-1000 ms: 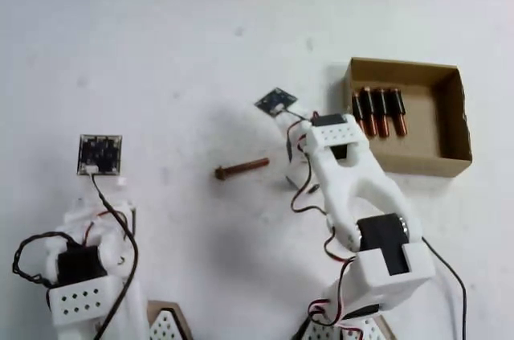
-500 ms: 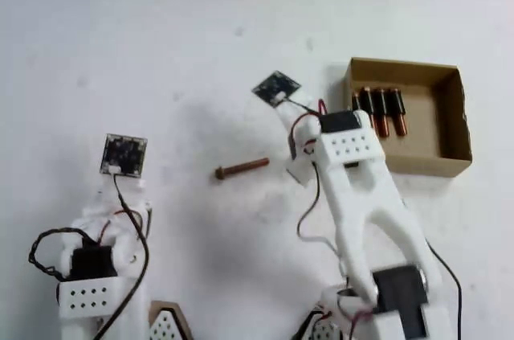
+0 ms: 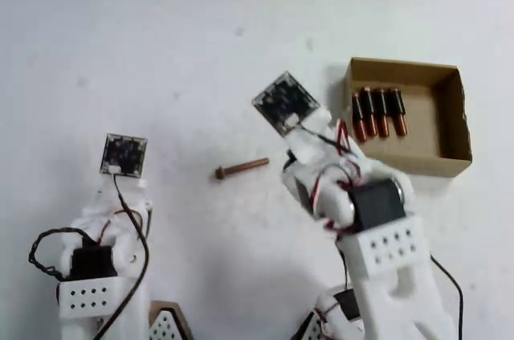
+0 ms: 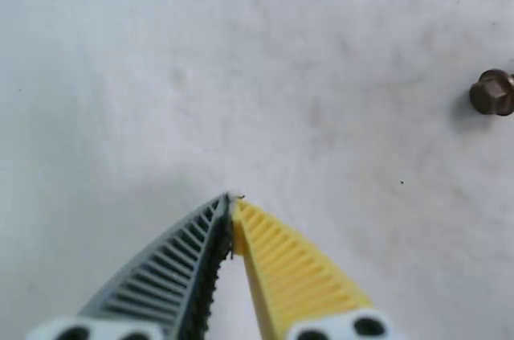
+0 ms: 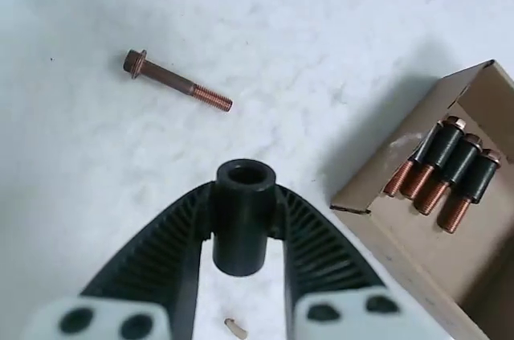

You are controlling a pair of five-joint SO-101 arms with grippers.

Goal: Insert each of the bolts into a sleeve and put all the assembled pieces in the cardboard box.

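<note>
Pinches black sleeve [image 5: 243,231] upright in right gripper [image 5: 244,195]. Finds bolt [image 5: 177,80] lying flat on table [image 3: 161,51], well apart from those tips, on the side away from cardboard box [image 3: 450,127]. Holds left gripper [image 4: 231,199] pressed together.

The high camera looks steeply down over the whole table [image 3: 161,51]. Each wrist camera sits low and close, looking past the left gripper [image 4: 231,199] or right gripper [image 5: 243,191]; all three share the bolt [image 3: 242,168].

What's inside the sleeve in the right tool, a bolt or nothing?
Empty. The sleeve in the right tool shows an open bore; the bolt lies bare on the table.
</note>
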